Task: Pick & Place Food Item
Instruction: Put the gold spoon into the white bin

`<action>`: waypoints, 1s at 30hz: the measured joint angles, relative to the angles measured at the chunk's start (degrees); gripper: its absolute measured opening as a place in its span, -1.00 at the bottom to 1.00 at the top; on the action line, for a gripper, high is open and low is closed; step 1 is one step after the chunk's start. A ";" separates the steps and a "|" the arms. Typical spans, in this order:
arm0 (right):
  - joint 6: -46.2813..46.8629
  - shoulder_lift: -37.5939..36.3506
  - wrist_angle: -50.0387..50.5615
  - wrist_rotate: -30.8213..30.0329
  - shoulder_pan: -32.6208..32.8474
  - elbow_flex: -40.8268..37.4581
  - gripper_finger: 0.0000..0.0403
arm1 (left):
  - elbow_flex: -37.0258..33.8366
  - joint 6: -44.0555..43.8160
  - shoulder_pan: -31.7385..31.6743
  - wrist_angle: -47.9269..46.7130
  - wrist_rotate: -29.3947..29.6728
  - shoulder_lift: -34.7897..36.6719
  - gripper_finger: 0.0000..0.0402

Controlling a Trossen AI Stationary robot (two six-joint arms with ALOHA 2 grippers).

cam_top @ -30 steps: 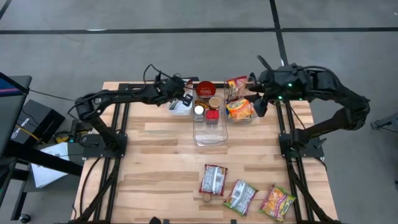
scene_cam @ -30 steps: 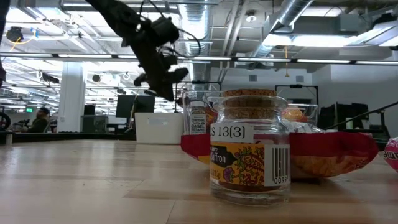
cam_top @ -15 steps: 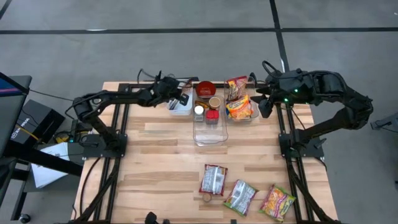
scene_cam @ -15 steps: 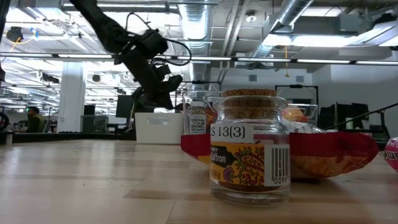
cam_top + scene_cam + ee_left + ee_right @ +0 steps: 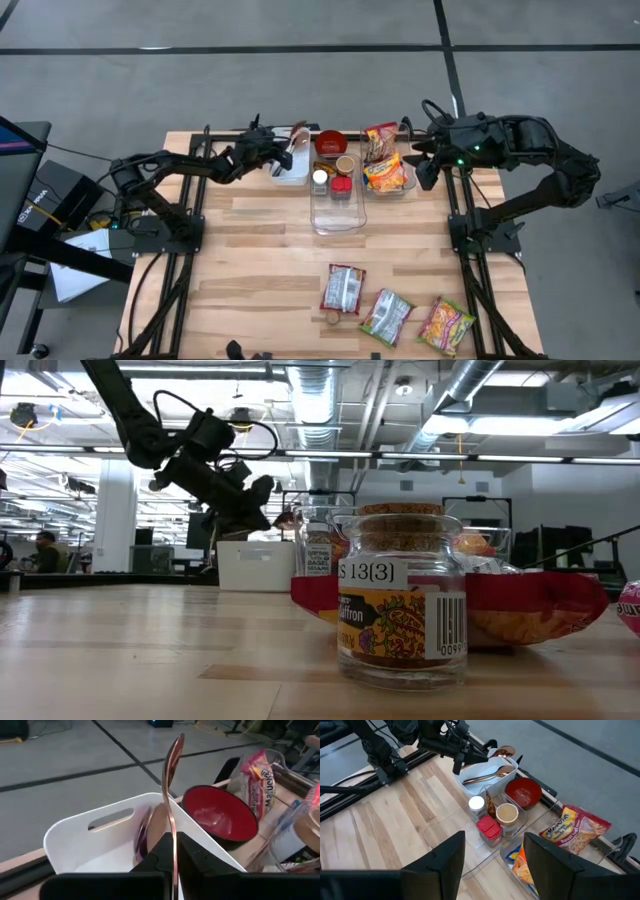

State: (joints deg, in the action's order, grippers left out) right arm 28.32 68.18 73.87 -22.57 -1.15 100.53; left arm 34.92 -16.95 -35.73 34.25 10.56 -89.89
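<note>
My left gripper (image 5: 281,154) is shut on a copper spoon (image 5: 171,780) over the white bin (image 5: 95,827) at the table's far edge. More copper spoons (image 5: 487,772) lie in that bin. A red bowl (image 5: 331,143) stands beside it. My right gripper (image 5: 420,168) hangs open, high above the far right of the table, with nothing between its fingers. Noodle packets (image 5: 385,172) sit in a clear container below it. Three more food packets (image 5: 387,315) lie flat near the table's front edge, and a small cork-topped saffron jar (image 5: 400,600) stands beside them. My left gripper pinches the spoon's handle (image 5: 173,837) between its two fingers, which lie along the handle. The fingers come from the table's left, slanting a little downward. The spoon shows edge-on, and its bowl (image 5: 176,747) juts out past the fingertips over the bin's far rim.
A clear tray (image 5: 335,205) with spice jars (image 5: 342,183) stands mid-table at the far side, between the bin and the noodle container. Bare wood lies between this tray and the front packets.
My left gripper has come down and drawn a little toward the table's left with the spoon, tipping to a shallower downward slant. It stays shut on the spoon, now low over the white bin.
</note>
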 joint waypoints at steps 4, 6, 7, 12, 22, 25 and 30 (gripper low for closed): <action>0.23 0.00 0.00 0.00 0.02 0.00 -0.03 | -0.09 0.01 -1.32 1.18 -2.02 -0.01 -0.99; 0.23 0.02 -0.01 0.00 0.00 0.00 -0.03 | -0.09 0.00 -1.70 1.06 -2.03 -0.42 -0.98; 0.22 0.02 0.00 0.00 0.00 0.00 -0.03 | -0.09 0.00 -1.88 0.57 -2.04 -0.50 -0.98; 0.25 0.02 -0.01 -0.02 0.02 0.00 -0.03 | -0.09 -0.02 -2.60 0.33 -3.53 -1.09 -0.99; 0.24 0.02 0.07 -1.14 0.00 0.00 -0.03 | -0.07 -2.46 -2.55 4.69 -5.43 -5.40 -0.98; 0.67 0.02 0.57 -1.55 0.00 0.00 -0.03 | -0.07 -2.68 -2.55 5.54 -5.44 -6.77 -0.99; 0.91 0.02 0.79 -2.60 0.00 0.00 -0.03 | -0.07 -2.85 -2.55 5.82 -6.08 -8.39 -0.98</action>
State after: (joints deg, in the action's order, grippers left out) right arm 29.23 68.20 74.66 -25.17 -1.15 100.53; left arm 34.85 -19.80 -38.28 40.07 4.48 -98.28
